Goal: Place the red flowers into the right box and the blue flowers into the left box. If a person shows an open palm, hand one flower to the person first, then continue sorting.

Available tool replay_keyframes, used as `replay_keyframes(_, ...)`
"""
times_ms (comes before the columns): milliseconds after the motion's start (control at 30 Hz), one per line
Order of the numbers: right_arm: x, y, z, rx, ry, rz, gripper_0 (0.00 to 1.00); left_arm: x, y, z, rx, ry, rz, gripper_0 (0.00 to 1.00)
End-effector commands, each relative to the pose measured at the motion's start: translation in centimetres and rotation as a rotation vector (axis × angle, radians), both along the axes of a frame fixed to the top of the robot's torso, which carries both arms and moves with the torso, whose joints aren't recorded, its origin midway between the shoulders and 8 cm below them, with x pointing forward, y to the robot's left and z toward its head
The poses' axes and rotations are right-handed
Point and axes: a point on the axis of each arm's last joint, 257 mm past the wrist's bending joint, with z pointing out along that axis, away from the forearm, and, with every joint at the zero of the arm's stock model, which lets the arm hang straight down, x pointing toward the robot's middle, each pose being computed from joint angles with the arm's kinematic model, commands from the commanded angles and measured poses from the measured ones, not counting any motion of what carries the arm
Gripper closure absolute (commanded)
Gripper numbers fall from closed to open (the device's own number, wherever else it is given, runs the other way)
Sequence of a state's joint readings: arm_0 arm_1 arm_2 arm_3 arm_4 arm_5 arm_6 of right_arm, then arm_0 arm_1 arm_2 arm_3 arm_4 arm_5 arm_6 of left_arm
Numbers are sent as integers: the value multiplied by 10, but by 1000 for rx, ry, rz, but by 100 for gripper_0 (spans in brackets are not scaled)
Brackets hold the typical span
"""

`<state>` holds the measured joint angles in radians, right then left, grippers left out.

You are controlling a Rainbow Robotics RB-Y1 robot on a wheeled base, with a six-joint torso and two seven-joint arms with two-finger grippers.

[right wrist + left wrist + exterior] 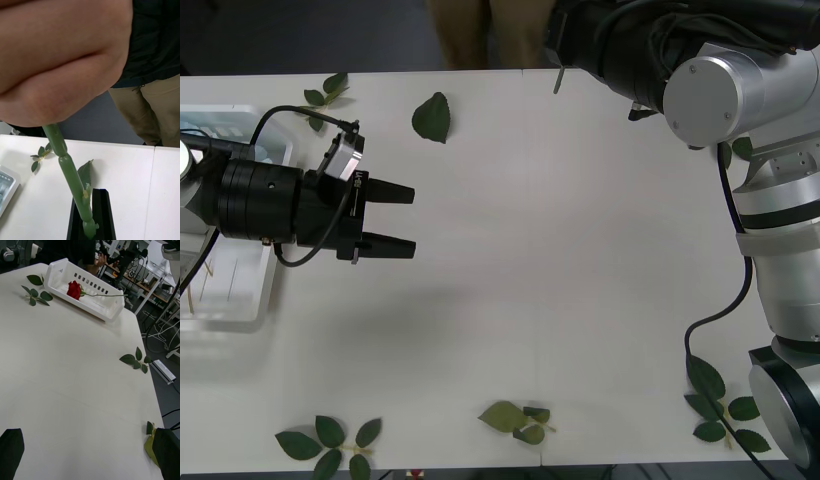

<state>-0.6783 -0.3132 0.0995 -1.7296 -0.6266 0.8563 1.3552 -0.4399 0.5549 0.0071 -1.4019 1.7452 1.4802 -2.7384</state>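
Observation:
My right gripper point(90, 222) is stretched past the table's far edge, its black fingers shut on the lower end of a thick green flower stem point(70, 174). A person's hand point(63, 56) is closed around the upper part of that stem, and the flower head is hidden. A short piece of the stem point(558, 78) shows at the far edge. My left gripper point(395, 218) hovers open and empty over the table's left part, beside the left box point(230, 305). The right box point(108, 309), a white slotted tray, holds one red flower point(74, 289).
Loose green leaf sprigs lie at the far left point(330, 95), far middle point(432, 117), near left point(325, 445), near middle point(515, 418) and near right point(720, 400). The person in tan trousers point(480, 30) stands behind the far edge. The right arm point(770, 200) rises along the right side.

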Motion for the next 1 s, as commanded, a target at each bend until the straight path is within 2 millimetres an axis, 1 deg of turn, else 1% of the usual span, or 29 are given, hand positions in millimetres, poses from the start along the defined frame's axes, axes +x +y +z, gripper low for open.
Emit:
replay_keyframes(33, -9, 12, 45, 45, -71, 20, 100, 2, 2, -5, 3, 31, 28, 0)
replay_keyframes(100, -9, 11, 46, 48, -71, 19, 100, 2, 2, -5, 3, 31, 28, 0)
replay_keyframes(167, -9, 11, 46, 52, -68, 21, 91, 2, 2, -5, 3, 31, 28, 0)
replay_keyframes(200, -9, 11, 46, 54, -67, 23, 73, 2, 2, -5, 3, 31, 28, 0)
replay_keyframes(233, -9, 11, 45, 54, -65, 25, 62, 2, 2, -5, 3, 31, 28, 0)
replay_keyframes(267, -10, 12, 46, 58, -63, 28, 48, 2, 2, -5, 3, 31, 28, 0)
replay_keyframes(300, -10, 12, 46, 58, -63, 28, 41, 2, 2, -5, 3, 31, 28, 0)
replay_keyframes(333, -10, 11, 44, 58, -59, 29, 27, 2, 2, -5, 3, 31, 28, 0)
replay_keyframes(367, -10, 11, 44, 59, -59, 30, 22, 2, 2, -5, 3, 31, 28, 0)
replay_keyframes(400, -11, 11, 43, 57, -52, 33, 15, 2, 2, -5, 3, 31, 28, 0)
replay_keyframes(433, -12, 10, 41, 47, -41, 37, 12, 2, 2, -5, 3, 31, 28, 0)
replay_keyframes(567, -21, 1, 38, 10, -10, 53, 8, 2, 2, -5, 3, 31, 28, 0)
replay_keyframes(633, -32, -8, 36, 4, 14, 74, 8, 2, 2, -5, 3, 31, 28, 0)
replay_keyframes(733, -51, -26, 27, 4, 43, 99, 8, 2, 2, -5, 3, 31, 28, 0)
replay_keyframes(800, -70, -40, 17, 16, 60, 121, 8, 2, 2, -5, 3, 31, 28, 0)
replay_keyframes(833, -76, -43, 14, 25, 69, 131, 8, 2, 2, -5, 3, 31, 28, 0)
replay_keyframes(900, -95, -57, 7, 91, 113, 174, 8, 2, 2, -5, 3, 31, 28, 0)
replay_keyframes(967, -104, -69, 1, 117, 136, 181, 8, 2, 2, -5, 3, 31, 28, 0)
replay_keyframes(1000, -109, -84, -6, 96, 124, 173, 8, 2, 2, -5, 3, 31, 28, 0)
